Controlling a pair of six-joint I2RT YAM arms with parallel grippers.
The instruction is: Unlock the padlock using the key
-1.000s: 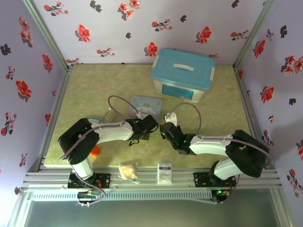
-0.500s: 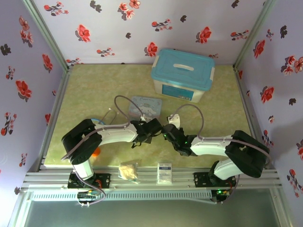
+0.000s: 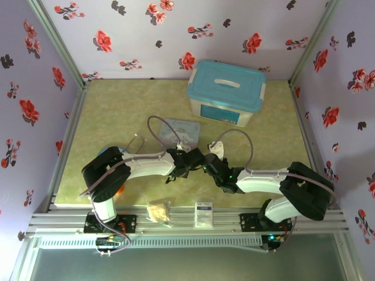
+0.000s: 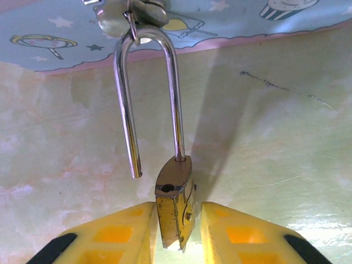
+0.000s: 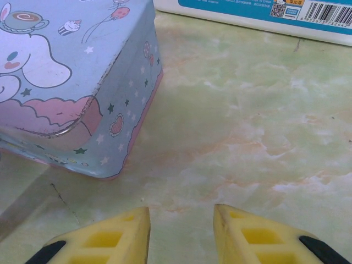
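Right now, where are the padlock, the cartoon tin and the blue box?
padlock (image 4: pixel 175 204): left wrist view, brass body.
cartoon tin (image 5: pixel 66 74): right wrist view, top face.
blue box (image 3: pixel 237 93): top external view, lid.

We are watching three ways.
We are looking down overhead; both wrist cameras are hugging the table (image 5: pixel 247 121), sharing the tin (image 5: pixel 66 82).

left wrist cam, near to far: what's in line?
left gripper, jaws either side of the brass padlock → its open silver shackle → metal clasp on the tin → pastel blue tin
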